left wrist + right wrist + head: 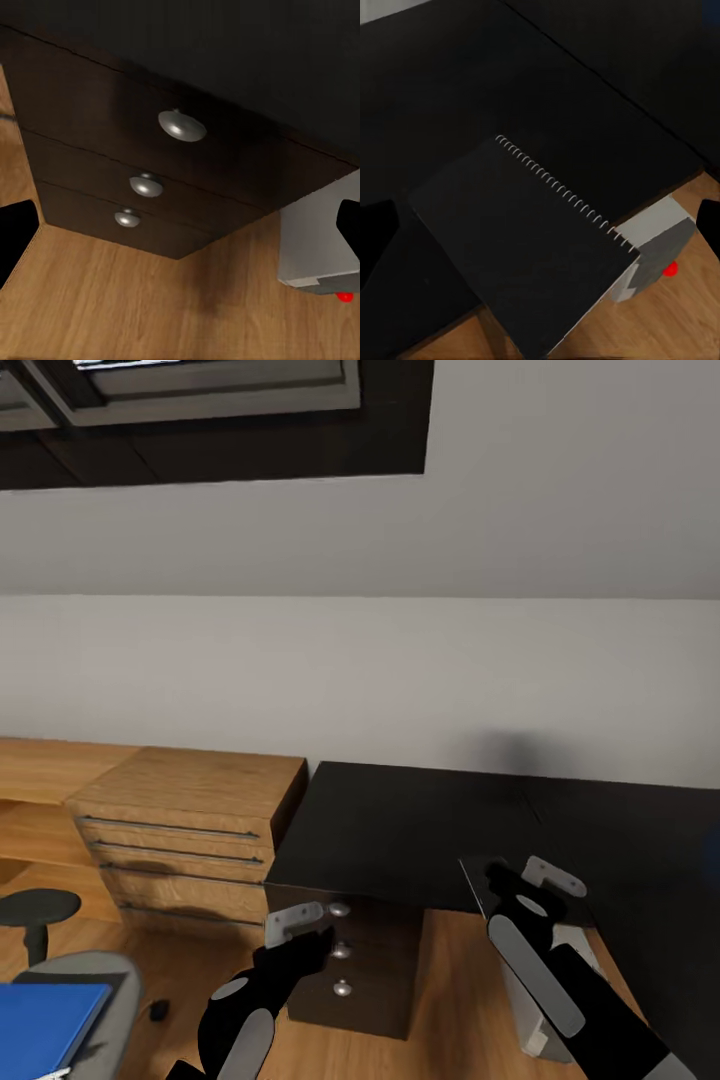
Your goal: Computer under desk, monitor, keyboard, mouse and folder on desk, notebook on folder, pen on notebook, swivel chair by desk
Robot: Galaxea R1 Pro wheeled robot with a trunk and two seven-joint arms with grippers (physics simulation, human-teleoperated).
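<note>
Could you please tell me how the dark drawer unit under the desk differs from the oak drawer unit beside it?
The dark drawer unit is near-black, while the oak drawer unit is light wood. The dark one carries round silver knobs; the oak one has long thin bar handles. The dark one sits beneath the desk, whereas the oak one stands free against the wall. Both stand on the wood floor with stacked drawers.

An oak drawer unit (190, 830) stands against the sloped wall; a swivel chair stands nearby.
</note>
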